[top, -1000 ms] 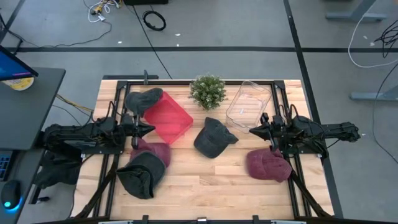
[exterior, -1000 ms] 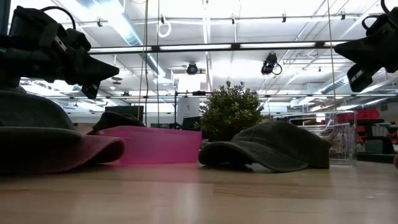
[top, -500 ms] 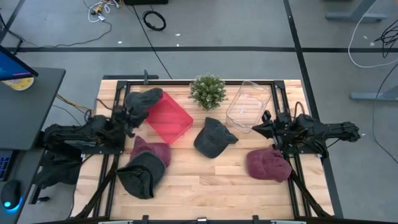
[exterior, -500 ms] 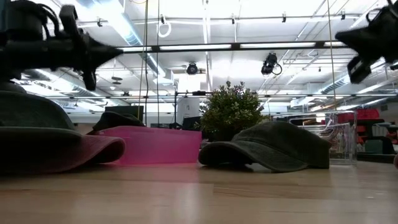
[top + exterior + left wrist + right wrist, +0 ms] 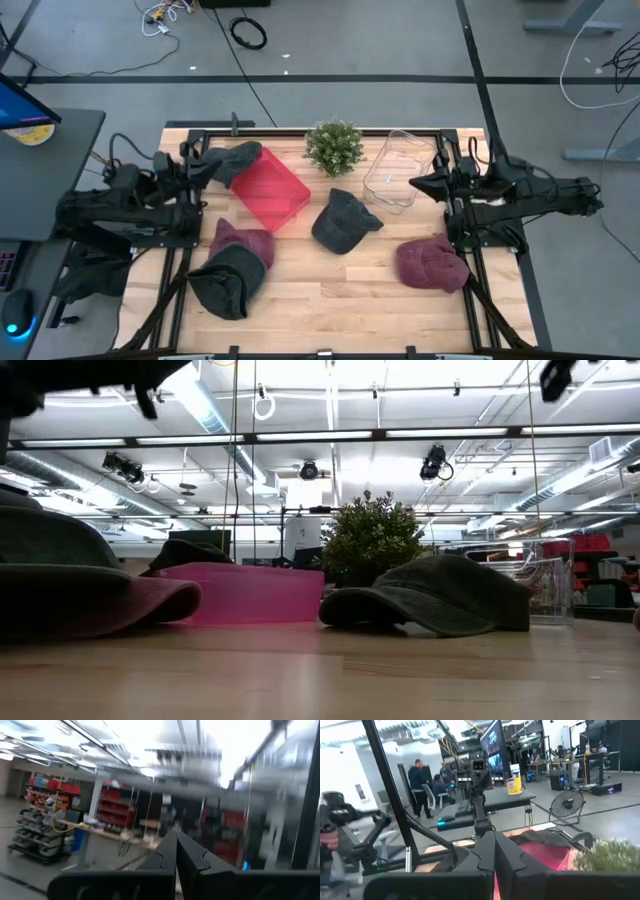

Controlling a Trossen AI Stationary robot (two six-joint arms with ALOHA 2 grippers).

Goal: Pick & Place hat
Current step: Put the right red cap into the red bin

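Observation:
Several hats lie on the wooden table. A dark grey cap (image 5: 343, 220) (image 5: 440, 595) sits in the middle. A maroon hat (image 5: 432, 264) lies near the right arm. At the near left, a dark hat (image 5: 228, 280) rests on a maroon hat (image 5: 243, 243) (image 5: 90, 600). Another dark hat (image 5: 237, 157) (image 5: 545, 836) rests on the far left corner of the pink bin (image 5: 270, 192). My left gripper (image 5: 200, 165) (image 5: 176, 851) is shut and empty, raised at the table's left side. My right gripper (image 5: 415, 183) (image 5: 494, 851) is shut and empty, raised at the right side.
A potted plant (image 5: 334, 146) (image 5: 372, 540) stands at the far middle, with a clear plastic bin (image 5: 400, 165) (image 5: 545, 575) to its right. Black frame rails run along both table sides. Several people sit and stand in the room beyond (image 5: 427, 780).
Both arms have risen. In the low view both grippers have climbed to the picture's top edge. My left gripper has tipped upward. Both stay shut. No hat has moved.

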